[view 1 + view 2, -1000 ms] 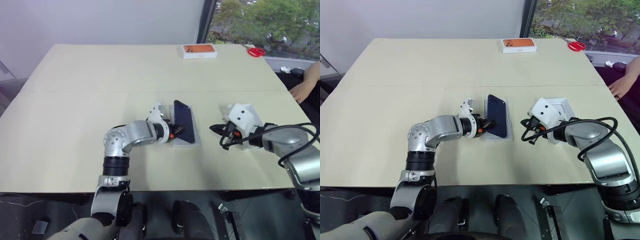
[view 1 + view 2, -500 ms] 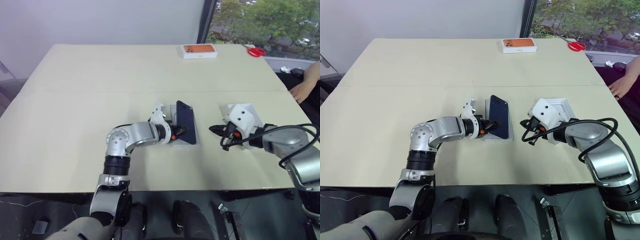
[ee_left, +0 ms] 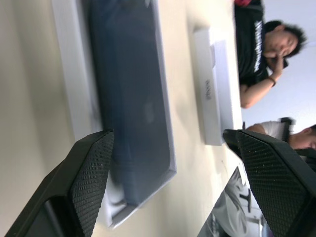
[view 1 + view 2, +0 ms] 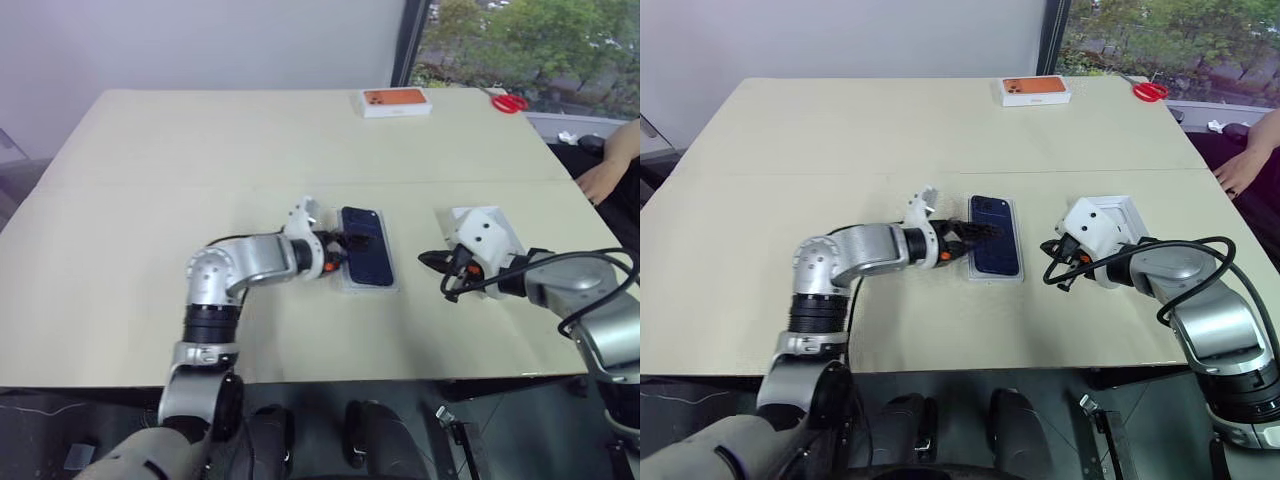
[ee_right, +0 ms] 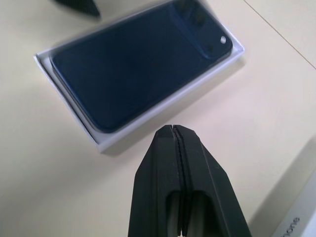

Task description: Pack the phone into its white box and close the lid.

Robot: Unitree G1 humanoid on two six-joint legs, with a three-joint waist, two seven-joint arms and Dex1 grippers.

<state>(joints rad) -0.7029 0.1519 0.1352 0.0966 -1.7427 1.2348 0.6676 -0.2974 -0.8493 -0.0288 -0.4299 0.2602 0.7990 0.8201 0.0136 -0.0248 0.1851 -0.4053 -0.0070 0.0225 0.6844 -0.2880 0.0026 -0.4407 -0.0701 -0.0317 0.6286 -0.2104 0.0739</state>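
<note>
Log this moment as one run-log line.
phone: lying in white box | left gripper: open, beside box | right gripper: shut, empty | lid: not on

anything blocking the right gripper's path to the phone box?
Nothing visible. Bare table lies between the shut right gripper and the white box, where the phone already lies. The open left gripper is at the box's left side.

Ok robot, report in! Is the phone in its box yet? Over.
Left gripper open beside the white box. Right gripper shut, empty. Phone lying in the box. Lid not on; nothing blocking.
</note>
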